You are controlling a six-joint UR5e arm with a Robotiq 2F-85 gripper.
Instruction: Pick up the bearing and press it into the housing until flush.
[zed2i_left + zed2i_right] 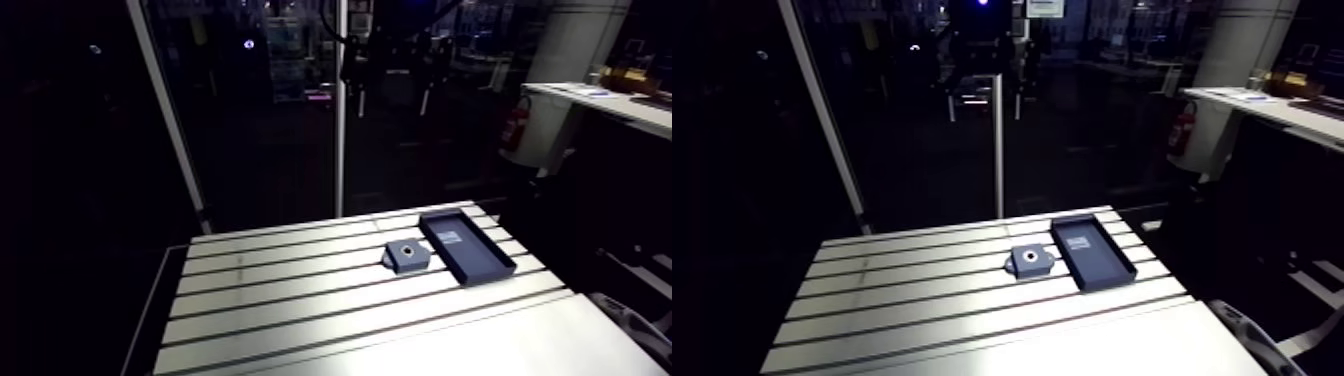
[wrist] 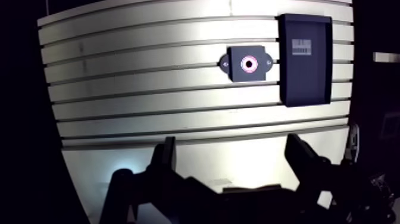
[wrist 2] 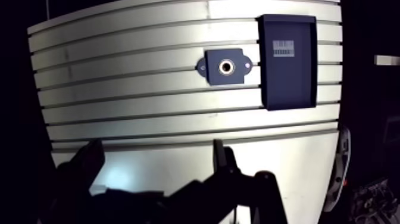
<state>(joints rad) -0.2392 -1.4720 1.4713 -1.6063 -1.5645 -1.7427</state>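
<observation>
Nothing was lifted yet: the gripper hung high above the slotted table, fingers spread and empty. In the arm view the housing sat right of centre, with the tray just beside it. No loose bearing showed; the ring in its bore might be it. There was open table all round, though the tray sat near its far and right edges.

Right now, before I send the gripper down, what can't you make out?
Bearing: no loose one shows; the ring in the housing bore, wrist view, is too small to identify.
Tray label: print too small, both views.
Gripper: open in wrist view; arm view loses it against the dark room.
</observation>
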